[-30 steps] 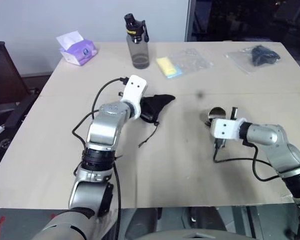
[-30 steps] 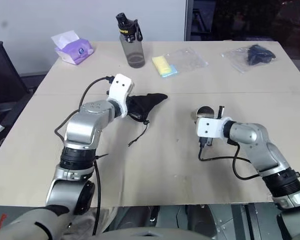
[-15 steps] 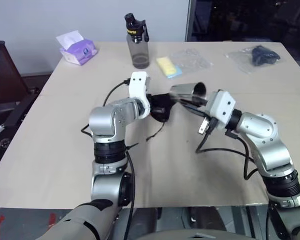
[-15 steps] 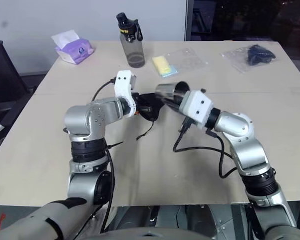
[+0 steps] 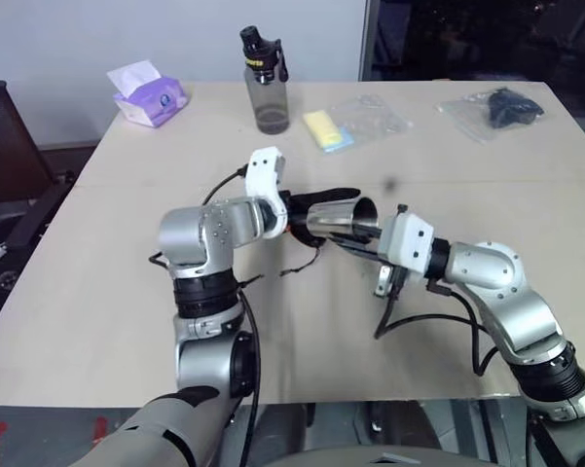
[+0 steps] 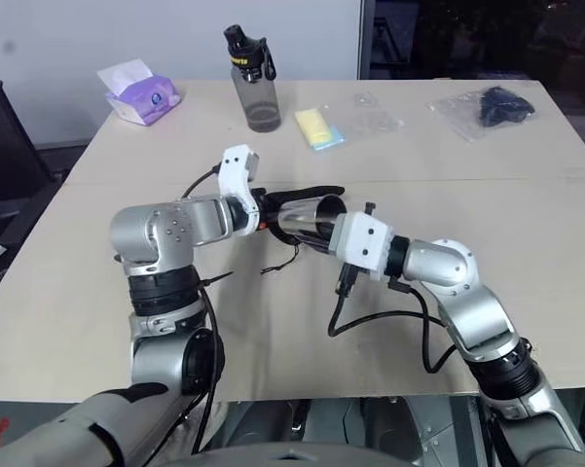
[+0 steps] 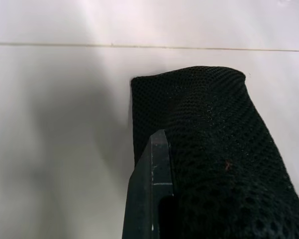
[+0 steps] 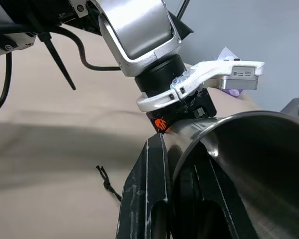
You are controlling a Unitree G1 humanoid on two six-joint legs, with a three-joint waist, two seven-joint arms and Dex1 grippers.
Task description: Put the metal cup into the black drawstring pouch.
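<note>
Since a second earlier, the right gripper (image 5: 370,234) had lifted the metal cup (image 5: 339,220) off the surface (image 5: 97,292) at the right of the frame and carried it to the middle, up against the black drawstring pouch (image 5: 316,201); the left gripper (image 5: 290,216) had swung slightly inward with the pouch.

In the left eye view, the cup lay on its side in the air at the centre of the frame, open mouth toward the right arm, base touching or just short of the pouch. The right jaws were clamped on its rim. The left jaws were pinched shut on the pouch, whose cord (image 5: 302,263) trailed down to the surface.

The right eye view showed the same, with the cup (image 6: 307,216) just right of centre.

In the left wrist view, one finger (image 7: 150,189) pressed into the mesh fabric of the pouch (image 7: 209,149), which hung limp.

In the right wrist view, a finger (image 8: 149,199) sat outside the cup wall (image 8: 249,174).

Judging from these views, the cup was stiff, light and slick, so the rim grip suited it. The pouch was soft and would collapse; holding it at the mouth hem seemed best, though whether the mouth stood open could not be told.
</note>
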